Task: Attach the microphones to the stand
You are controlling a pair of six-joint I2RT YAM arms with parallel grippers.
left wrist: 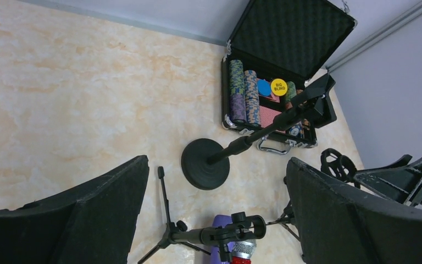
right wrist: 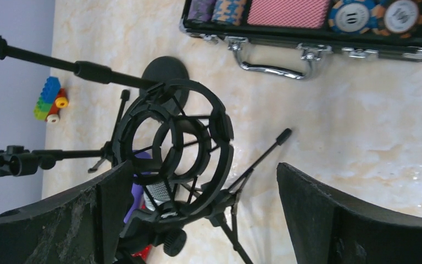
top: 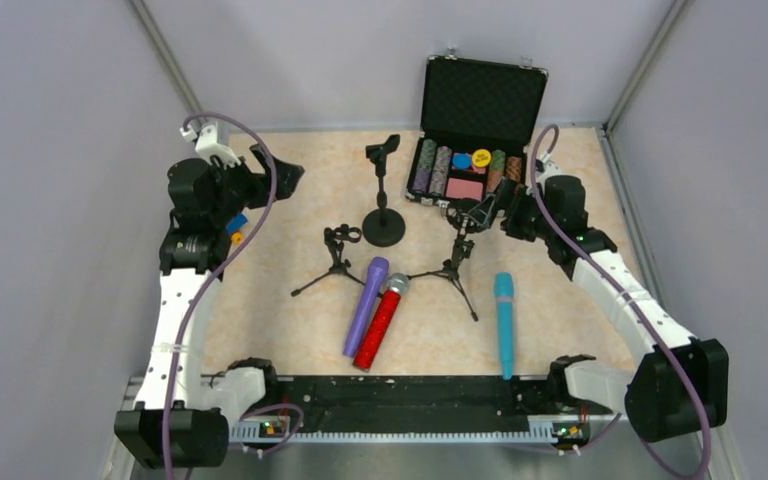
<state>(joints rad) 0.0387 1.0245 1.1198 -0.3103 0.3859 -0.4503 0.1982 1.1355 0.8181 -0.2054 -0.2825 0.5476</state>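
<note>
Nearest the arm bases, all three microphones lie flat on the table, none on a stand yet. The teal microphone (top: 503,322) lies alone on the right. The purple microphone (top: 365,305) and the red microphone (top: 380,322) lie side by side near the middle, seemingly touching, heads pointing away.

Beyond them stand the clip tripod (top: 336,250) and the ring-mount tripod (top: 457,255), with the round-base stand (top: 384,200) behind and an open chip case (top: 480,130) at the far edge.

The left gripper (top: 282,178) and right gripper (top: 492,203) both hang released and empty — the right one just beside the ring mount (right wrist: 173,146), the left well off to the side.

The step in hand looks like the first pickup. The teal one is probably the easiest start, since it has room on both sides. A grip across the middle of its body would keep it balanced. The ring likely needs the microphone slid in straight, tail first — and the light tripod could tip, so the free arm might steady it.
</note>
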